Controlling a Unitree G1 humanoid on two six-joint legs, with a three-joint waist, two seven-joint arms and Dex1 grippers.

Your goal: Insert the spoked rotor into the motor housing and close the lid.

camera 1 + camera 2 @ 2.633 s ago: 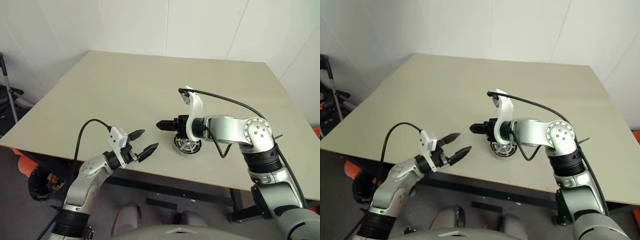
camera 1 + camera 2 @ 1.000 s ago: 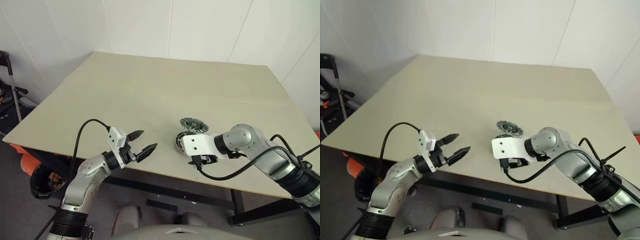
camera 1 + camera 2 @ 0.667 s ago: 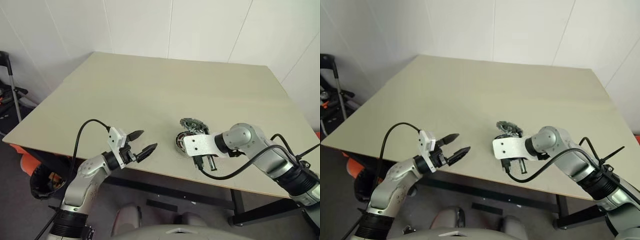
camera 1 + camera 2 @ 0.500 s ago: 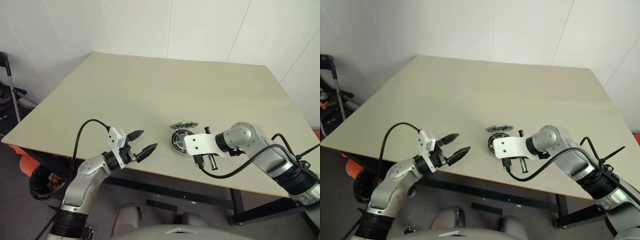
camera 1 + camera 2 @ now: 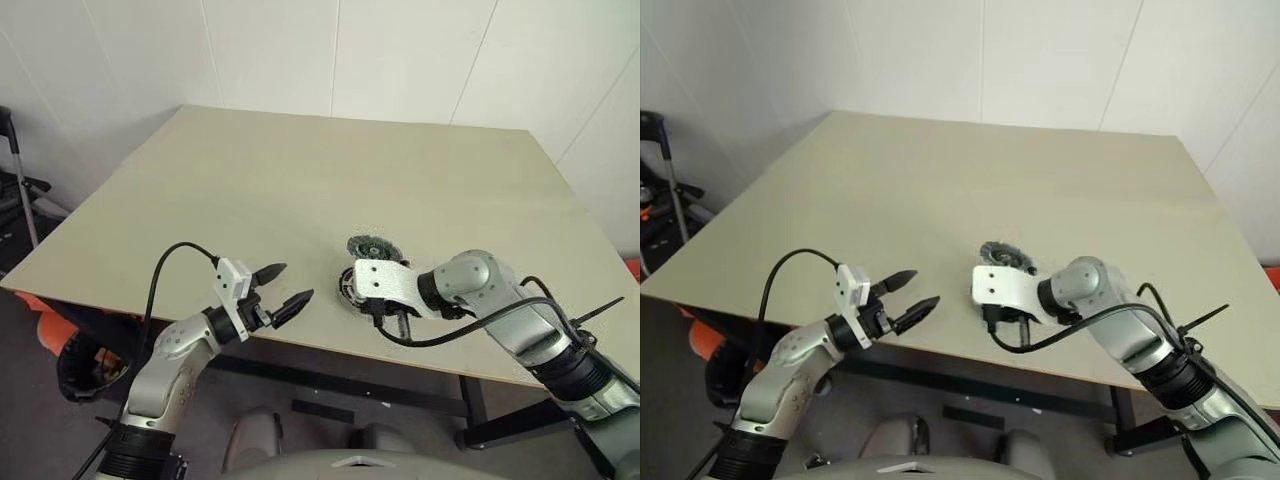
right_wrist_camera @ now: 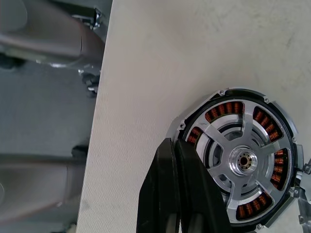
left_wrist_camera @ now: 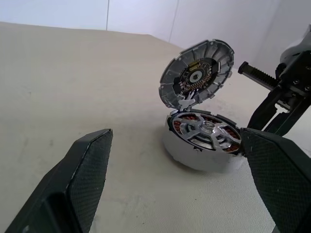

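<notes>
Beige tabletop (image 5: 940, 190), left tool (image 5: 912, 296) with fingers spread over its near edge, raised lid (image 5: 1002, 254) near that edge, right arm's white wrist bracket (image 5: 998, 288) just in front, covering the motor housing

Both eye views look down from above over the table (image 5: 300, 180); each wrist view sits close, apparently sharing the motor housing (image 7: 201, 145) near the front edge

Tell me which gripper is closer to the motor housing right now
The right. The right gripper, fingers shut, sits right at the motor housing rim. The left gripper hangs open over the table's near edge, clear of it.
</notes>
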